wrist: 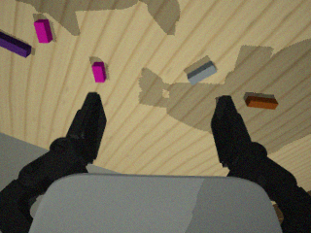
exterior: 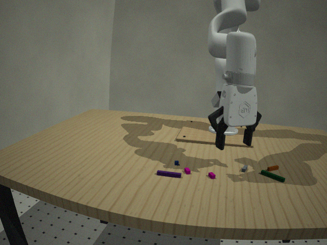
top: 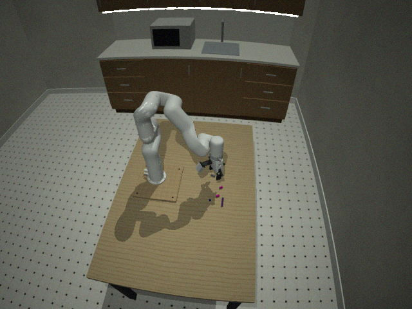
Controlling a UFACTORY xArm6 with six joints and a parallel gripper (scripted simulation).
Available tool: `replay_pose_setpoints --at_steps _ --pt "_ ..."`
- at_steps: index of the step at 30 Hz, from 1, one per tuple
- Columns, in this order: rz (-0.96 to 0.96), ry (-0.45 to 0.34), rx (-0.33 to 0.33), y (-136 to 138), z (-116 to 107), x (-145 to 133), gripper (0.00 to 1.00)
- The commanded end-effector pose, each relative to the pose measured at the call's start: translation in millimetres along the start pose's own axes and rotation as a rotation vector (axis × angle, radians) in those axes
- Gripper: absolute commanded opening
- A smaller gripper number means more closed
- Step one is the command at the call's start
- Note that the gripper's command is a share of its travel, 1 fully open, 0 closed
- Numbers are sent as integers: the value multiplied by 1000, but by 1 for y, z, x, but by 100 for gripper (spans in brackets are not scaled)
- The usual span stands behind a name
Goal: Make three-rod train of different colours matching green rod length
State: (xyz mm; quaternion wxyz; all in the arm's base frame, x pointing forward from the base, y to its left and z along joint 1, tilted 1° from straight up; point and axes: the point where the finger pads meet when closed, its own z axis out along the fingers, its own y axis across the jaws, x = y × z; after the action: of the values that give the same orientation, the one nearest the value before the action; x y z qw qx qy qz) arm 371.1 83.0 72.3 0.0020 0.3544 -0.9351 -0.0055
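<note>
1. The bench carries every rod, spaced apart, with no train built. The arm's shadow dulls part of the wood.
2. The fingers stand wide apart above the wood, nothing between them, presumably so they can come down around a rod. From overhead their far side is hard to make out.
3. The green rod lies near the orange one, well aside from the purple; it is the measure and should stay out of the train. The wrist view leaves it out, and overhead the gripper probably covers it.
4. The purple rod is likely a spare; the wrist view cuts off one end.
5. The orange rod is likely a train piece, being four of the eight needed. It can't be made out from overhead.
6. The grey rod would add three, but lies askew to the orange, so one will need turning.
7. Two magenta rods lie apart between the grey and purple, best left as spares.
8. The blue rod supplies the last one; it is outside the wrist view and only a dark speck overhead.
</note>
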Motion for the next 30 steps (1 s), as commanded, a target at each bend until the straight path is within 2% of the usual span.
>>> replay_pose_setpoints --at_steps 1,3,4,17,22,23,30 --pt "79 -4 1 -38 -3 19 100" --pt "79 -4 1 -38 -3 19 100" --pt "119 -4 1 -54 -3 30 100" --pt "288 -4 0 -115 -6 89 100" --pt "302 -4 0 -120 -6 94 100" --pt "302 -4 0 -120 -6 94 24" --pt "302 -4 0 -120 -6 94 24"
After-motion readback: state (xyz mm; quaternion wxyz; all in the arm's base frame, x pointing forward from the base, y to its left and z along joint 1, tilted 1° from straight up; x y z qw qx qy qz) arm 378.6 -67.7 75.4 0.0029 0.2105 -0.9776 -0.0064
